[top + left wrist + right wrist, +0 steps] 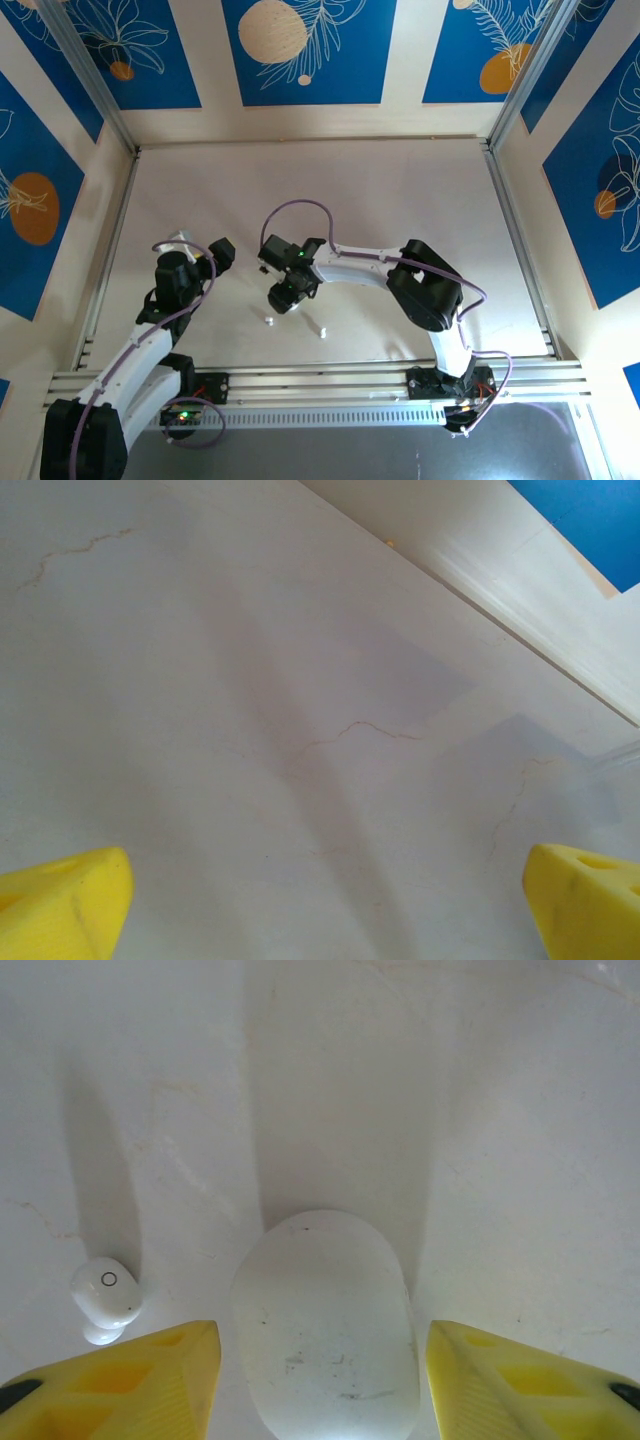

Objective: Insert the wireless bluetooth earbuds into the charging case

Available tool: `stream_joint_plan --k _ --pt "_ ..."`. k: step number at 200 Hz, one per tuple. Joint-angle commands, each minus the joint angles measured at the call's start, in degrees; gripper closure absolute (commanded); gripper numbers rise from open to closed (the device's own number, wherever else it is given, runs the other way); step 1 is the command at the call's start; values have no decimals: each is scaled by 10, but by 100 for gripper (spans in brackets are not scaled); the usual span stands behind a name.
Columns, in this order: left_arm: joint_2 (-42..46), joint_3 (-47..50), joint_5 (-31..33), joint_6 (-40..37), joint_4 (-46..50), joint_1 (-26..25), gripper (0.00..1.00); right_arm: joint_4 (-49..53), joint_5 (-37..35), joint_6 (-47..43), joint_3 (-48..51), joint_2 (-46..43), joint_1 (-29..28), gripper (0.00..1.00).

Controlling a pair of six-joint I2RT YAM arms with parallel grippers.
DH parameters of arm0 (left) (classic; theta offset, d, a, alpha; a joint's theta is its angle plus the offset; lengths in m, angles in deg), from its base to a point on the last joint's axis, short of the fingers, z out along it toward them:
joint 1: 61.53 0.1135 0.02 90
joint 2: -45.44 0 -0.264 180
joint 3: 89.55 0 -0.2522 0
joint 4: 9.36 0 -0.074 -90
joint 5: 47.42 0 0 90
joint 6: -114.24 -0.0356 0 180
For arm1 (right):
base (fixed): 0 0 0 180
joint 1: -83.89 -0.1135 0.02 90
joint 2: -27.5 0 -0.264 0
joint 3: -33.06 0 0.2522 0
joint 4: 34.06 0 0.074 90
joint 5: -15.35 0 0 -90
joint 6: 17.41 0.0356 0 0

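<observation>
1. The right gripper [322,1345] hangs low over the pale, marbled counter [400,200] with its yellow jaws parted. Between them lies a white, oval, smooth plastic charging case [325,1310], and a thin gap shows on each side, so nothing is clamped yet.
2. The case's domed lid looks shut, and no socket for a bud is visible.
3. One tiny white plastic earbud [105,1295] lies on the counter just beside the case, outside the jaw on the left of the right wrist view.
4. In the top view a second small white piece [322,331] lies near the right gripper. It is probably another bud, but it is too small to tell.
5. The left gripper [322,890] is spread wide and empty over bare counter, well apart from the case.
6. The step in hand appears to be securing the case; no bud is seated.
7. The next move probably calls for closing squarely on the case's long sides without nudging the loose bud. The lid must then be opened, likely with help from the left arm.
</observation>
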State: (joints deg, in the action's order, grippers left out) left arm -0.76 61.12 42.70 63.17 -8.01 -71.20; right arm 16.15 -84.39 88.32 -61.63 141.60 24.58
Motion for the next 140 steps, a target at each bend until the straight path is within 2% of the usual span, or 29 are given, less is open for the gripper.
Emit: stream_joint_plan --k 1,36,92,116,140 --pt "4 -1 1 2 3 -2 0 13 -4 1 -16 10 -4 46" --pt "4 -1 1 2 3 -1 0 12 0 4 -17 10 -4 54" --pt "3 -1 -4 2 -1 -2 0 7 6 14 -15 0 -2 56" --pt "-8 -3 -27 4 -13 -1 0 -5 18 36 0 -20 8 56" --pt "-27 -3 -79 7 -45 -2 0 -37 47 70 34 -55 30 56"
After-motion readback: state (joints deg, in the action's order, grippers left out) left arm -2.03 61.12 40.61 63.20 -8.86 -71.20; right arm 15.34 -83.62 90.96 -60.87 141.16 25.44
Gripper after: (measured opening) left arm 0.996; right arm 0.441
